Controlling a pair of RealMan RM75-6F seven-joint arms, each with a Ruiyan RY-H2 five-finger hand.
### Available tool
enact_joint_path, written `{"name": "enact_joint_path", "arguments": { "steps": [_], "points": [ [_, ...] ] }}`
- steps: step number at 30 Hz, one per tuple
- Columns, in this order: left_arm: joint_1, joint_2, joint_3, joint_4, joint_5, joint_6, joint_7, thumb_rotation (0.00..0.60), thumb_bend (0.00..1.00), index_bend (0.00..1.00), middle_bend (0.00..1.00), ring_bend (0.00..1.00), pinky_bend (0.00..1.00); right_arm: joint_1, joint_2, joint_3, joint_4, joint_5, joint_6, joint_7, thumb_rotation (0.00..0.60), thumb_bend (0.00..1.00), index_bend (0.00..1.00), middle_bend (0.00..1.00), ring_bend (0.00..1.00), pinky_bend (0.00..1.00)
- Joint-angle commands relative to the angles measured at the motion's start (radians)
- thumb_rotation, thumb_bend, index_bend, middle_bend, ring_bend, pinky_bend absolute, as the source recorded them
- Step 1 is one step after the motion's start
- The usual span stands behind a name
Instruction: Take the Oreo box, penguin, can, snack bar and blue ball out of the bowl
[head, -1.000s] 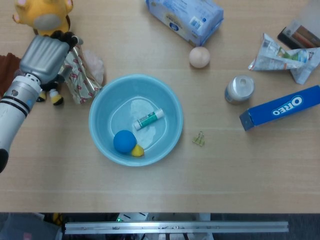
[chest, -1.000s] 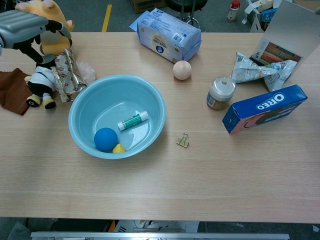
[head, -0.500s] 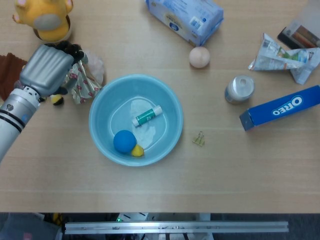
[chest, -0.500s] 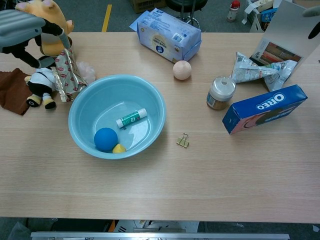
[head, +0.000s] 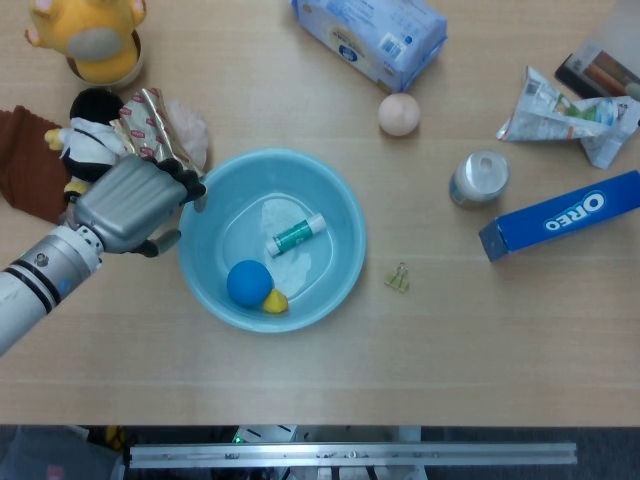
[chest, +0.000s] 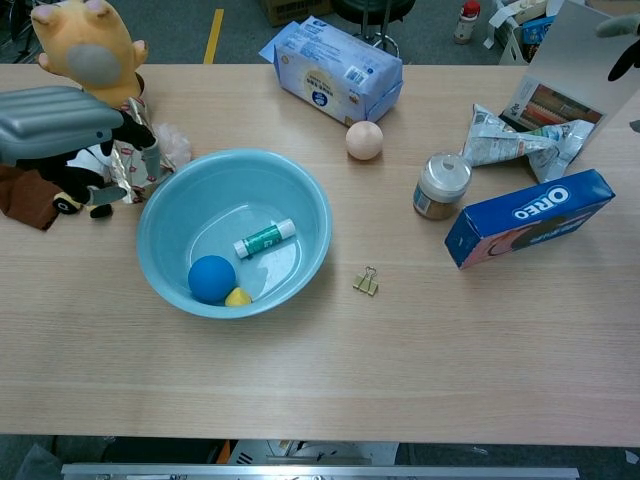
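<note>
My left hand (head: 128, 203) hovers at the left rim of the bowl (head: 343, 215), back plate up; its fingers (head: 186, 180) are parted with nothing in them. The right hand (chest: 622, 42) shows only at the chest view's far right edge, and I cannot tell its finger state. Inside the bowl I note the blue ball (head: 248, 282) touching a small yellow piece (head: 275, 301), with a glue stick (head: 297, 236) beside them. On the worktop (head: 320, 370): the penguin (head: 85, 125) and snack bar (head: 152, 125) left of the bowl, the can (head: 478, 178) and Oreo box (head: 560, 215) well to its right
</note>
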Motion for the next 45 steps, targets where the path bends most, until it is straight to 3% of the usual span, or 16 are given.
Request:
{"name": "enact_joint_path", "arguments": {
  "steps": [1,7,12,25,35,45],
  "points": [
    [0.016,-0.002,-0.004,0.001,0.01,0.033,-0.011,0.6,0.36,0.31,0.32,0.27,0.4,0.009,-0.004,0.004,-0.006,-0.014,-0.005,0.004,0.6,0.29,0.06,0.3,0.22,0.48],
    [0.07,0.004,-0.015,0.012,-0.003,0.13,-0.015,0.6,0.36,0.21,0.29,0.27,0.39,0.029,-0.013,0.01,-0.021,-0.049,-0.017,0.006,0.6,0.25,0.12,0.32,0.24,0.49],
    [0.124,0.004,-0.016,0.032,-0.084,0.195,0.068,0.6,0.36,0.17,0.3,0.27,0.39,0.034,-0.015,0.008,-0.031,-0.076,-0.019,0.014,0.6,0.25,0.13,0.33,0.24,0.5],
    [0.064,0.101,0.074,-0.014,-0.272,-0.057,0.242,0.6,0.36,0.35,0.42,0.34,0.4,0.023,0.003,0.006,-0.024,-0.086,-0.001,0.044,0.6,0.25,0.13,0.33,0.24,0.5],
    [0.018,-0.004,0.102,0.011,-0.334,-0.127,0.313,0.6,0.36,0.35,0.42,0.35,0.4,0.009,0.014,0.001,-0.032,-0.092,0.015,0.052,0.6,0.25,0.13,0.33,0.24,0.5],
    [-0.019,-0.085,0.091,0.04,-0.383,-0.134,0.304,0.595,0.36,0.35,0.41,0.35,0.4,-0.006,0.027,-0.003,-0.028,-0.093,0.027,0.07,0.6,0.25,0.13,0.33,0.24,0.5]
  ]
}}
